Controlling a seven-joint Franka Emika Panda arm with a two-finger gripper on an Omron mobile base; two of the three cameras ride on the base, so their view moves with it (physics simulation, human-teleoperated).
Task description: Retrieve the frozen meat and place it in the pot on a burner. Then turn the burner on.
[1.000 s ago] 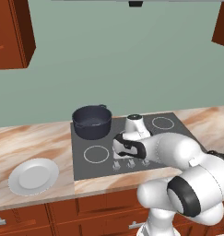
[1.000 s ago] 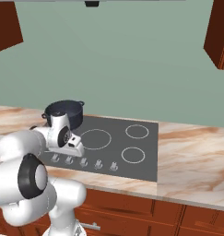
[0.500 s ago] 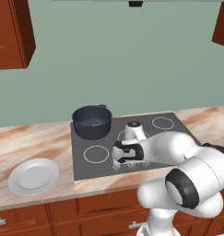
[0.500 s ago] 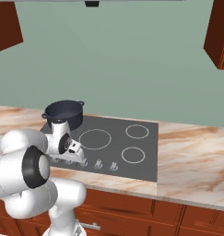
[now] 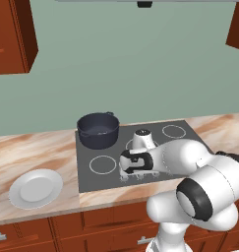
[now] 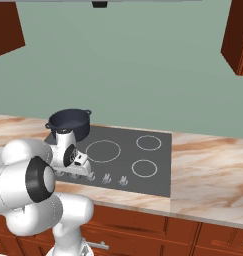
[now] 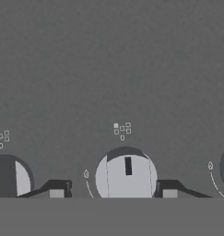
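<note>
Nearest, the claw (image 7: 114,192) straddles a burner knob (image 7: 126,177) at the cooktop's (image 5: 140,147) near edge, fingertips (image 7: 58,189) apart either side, not yet clamping, placed to turn it. Farther left, the pot (image 5: 98,129) sits on its burner; any meat inside is unclear.

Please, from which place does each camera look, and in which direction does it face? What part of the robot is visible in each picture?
Left base view: behind the arm to its left, facing forward and down at the cooktop, the pot and a white plate; the white arm rises from the lower right.
Right base view: behind the arm to its right, same direction; the arm rises from the lower left.
Hand view: on the hand, looking along the claw at a burner knob between its fingertips.
Shared: both base views show the pot, the cooktop and the claw at the knob row.
</note>
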